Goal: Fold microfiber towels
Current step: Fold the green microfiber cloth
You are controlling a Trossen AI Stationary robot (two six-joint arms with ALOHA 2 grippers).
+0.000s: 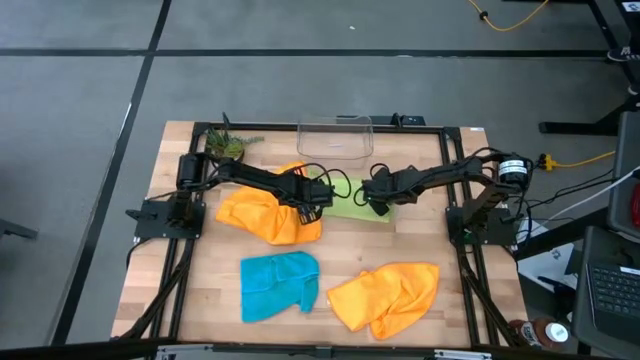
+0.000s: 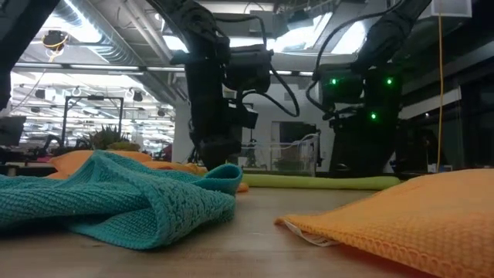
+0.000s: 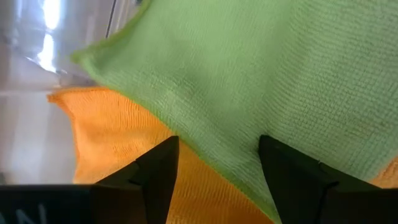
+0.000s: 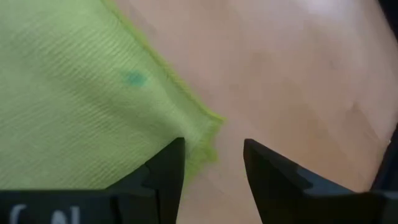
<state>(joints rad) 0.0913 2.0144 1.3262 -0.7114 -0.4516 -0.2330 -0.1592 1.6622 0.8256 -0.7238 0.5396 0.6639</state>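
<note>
My left gripper (image 3: 214, 171) hangs low over the lime green towel (image 1: 352, 203) where its edge overlaps an orange towel (image 1: 268, 215), jaws spread with nothing between them. My right gripper (image 4: 212, 163) sits at the green towel's far corner, jaws parted astride that corner above the wooden table (image 1: 340, 312) (whether they pinch the cloth, I cannot tell). The green towel lies mid-table just before the clear bin (image 1: 335, 137). The teal towel (image 1: 279, 284) and second orange towel (image 1: 388, 295) lie rumpled nearer the front edge.

Lime green towel (image 1: 352, 205), teal towel (image 1: 278, 284), perhaps waffle-textured
</note>
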